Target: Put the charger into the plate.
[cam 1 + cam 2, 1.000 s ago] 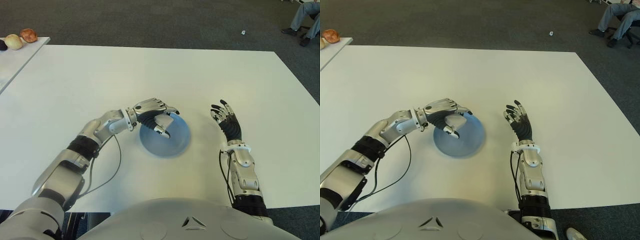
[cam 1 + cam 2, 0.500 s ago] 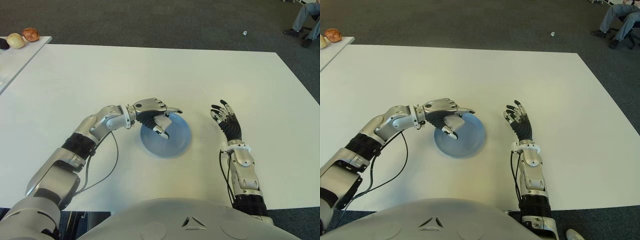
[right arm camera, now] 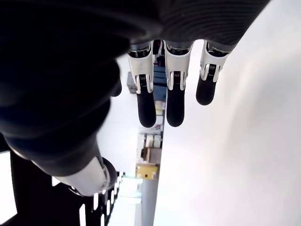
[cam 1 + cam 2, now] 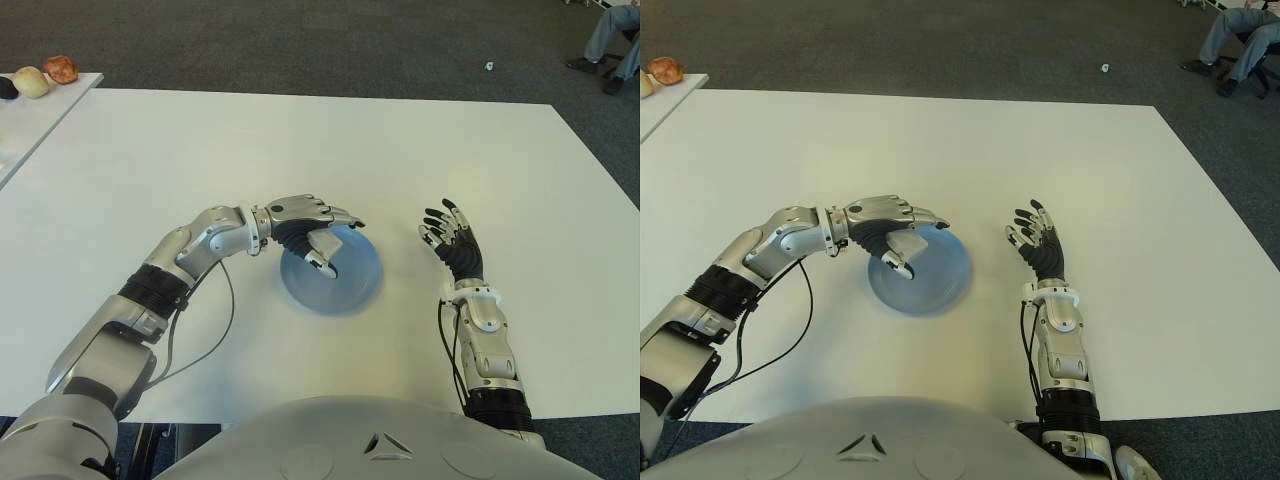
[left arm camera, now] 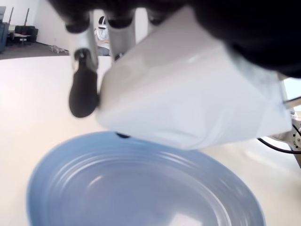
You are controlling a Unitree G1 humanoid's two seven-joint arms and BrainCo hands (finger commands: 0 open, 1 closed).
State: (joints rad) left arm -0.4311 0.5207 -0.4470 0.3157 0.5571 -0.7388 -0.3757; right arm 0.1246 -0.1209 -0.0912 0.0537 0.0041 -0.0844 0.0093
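While the left hand (image 4: 305, 222) curls its fingers around the white charger (image 5: 188, 99), it holds it above the blue plate (image 4: 345, 285), not touching. Right hand (image 4: 455, 243) shows beside the plate's right side, fingers extended, empty.

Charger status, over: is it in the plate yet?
Left hand shut on charger, held over blue plate, not released. Right hand open, beside plate's right. Nothing blocking.

one charger (image 5: 188, 99), one plate (image 4: 345, 285), two hands, three fruits (image 4: 32, 80)
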